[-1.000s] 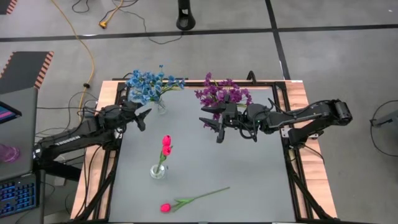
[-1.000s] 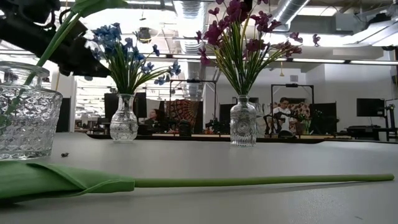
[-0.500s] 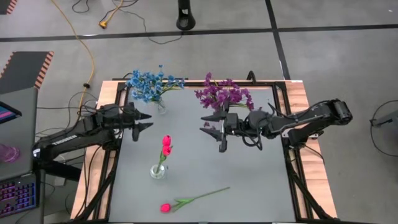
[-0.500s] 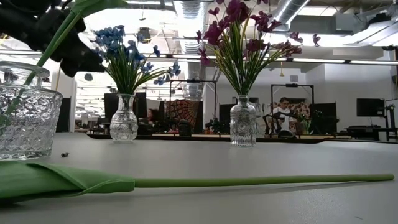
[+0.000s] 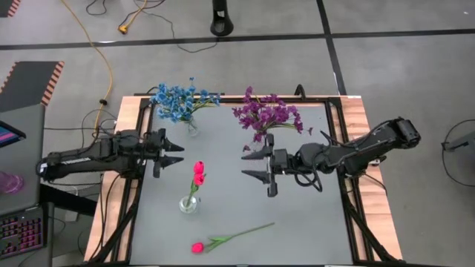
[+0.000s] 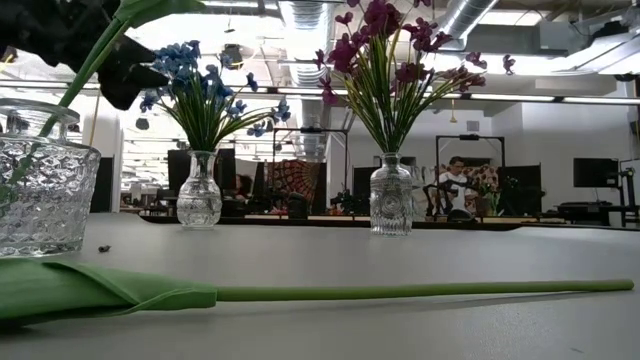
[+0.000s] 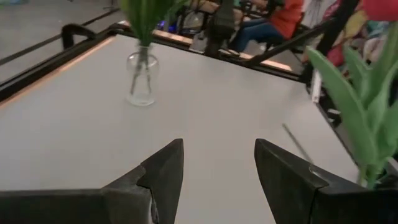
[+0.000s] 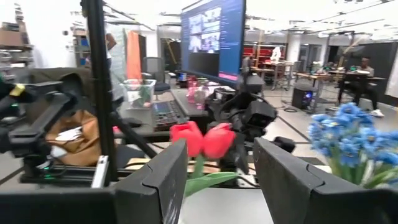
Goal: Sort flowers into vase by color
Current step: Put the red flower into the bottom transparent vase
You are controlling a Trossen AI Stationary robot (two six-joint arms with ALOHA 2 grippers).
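Blue flowers (image 5: 178, 102) stand in a glass vase (image 6: 199, 190) at the far left. Purple flowers (image 5: 266, 113) stand in a second vase (image 6: 391, 195) at the far middle. Two pink-red tulips stand in a third vase (image 5: 188, 204) nearer the front. Another tulip (image 5: 223, 239) lies flat on the table near the front edge, its stalk (image 6: 400, 292) stretched out. My left gripper (image 5: 175, 153) hovers open at the table's left edge, pointing right. My right gripper (image 5: 254, 165) hovers open in front of the purple vase, pointing left at the standing tulips (image 8: 202, 140).
The grey table top (image 5: 312, 222) is framed by a black rail and wooden border (image 5: 364, 185). Cables lie on the floor beyond the far edge. A laptop (image 5: 18, 222) sits off the table's left side. People sit at desks in the room behind.
My left gripper has swung away from the blue vase toward the near edge and turned until it points across the table to the right. My right gripper has moved toward the near edge, away from the purple vase. Both stay open; no flower has moved.
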